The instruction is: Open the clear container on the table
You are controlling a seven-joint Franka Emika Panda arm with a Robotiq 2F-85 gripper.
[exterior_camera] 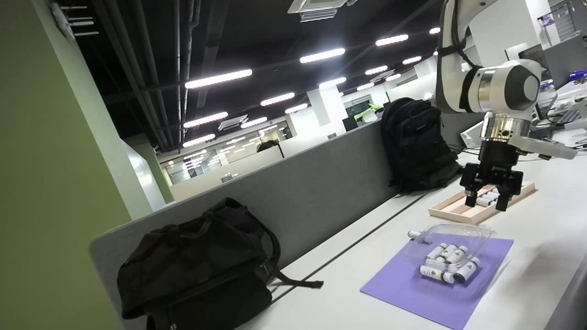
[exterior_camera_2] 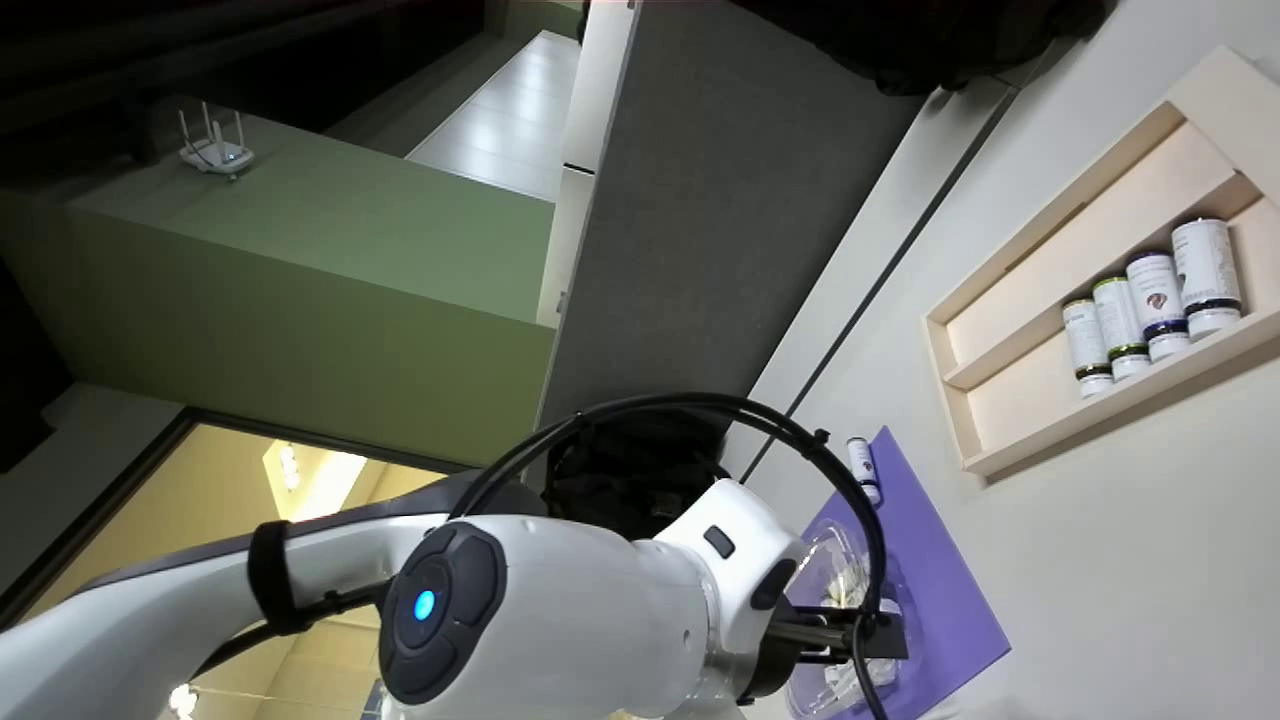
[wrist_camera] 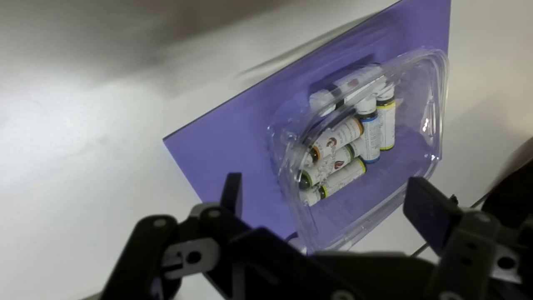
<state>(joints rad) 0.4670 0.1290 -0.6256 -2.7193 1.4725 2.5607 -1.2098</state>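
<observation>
Bottles (wrist_camera: pixel 337 135) showing through clear container (wrist_camera: pixel 420 118), more in wooden tray (exterior_camera_2: pixel 1110 220), empty claw (exterior_camera: pixel 487 202) spread wide

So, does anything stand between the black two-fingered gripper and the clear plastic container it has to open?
Nothing visible does. The wrist view shows no object between the open black two-fingered gripper and the clear plastic container. The pale wooden tray lies off to the side, apart from the container.

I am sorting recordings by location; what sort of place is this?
Probably an open-plan office: a grey fabric partition panel runs along the long off-white desk top, and bright white tubular lights shine overhead.
</observation>
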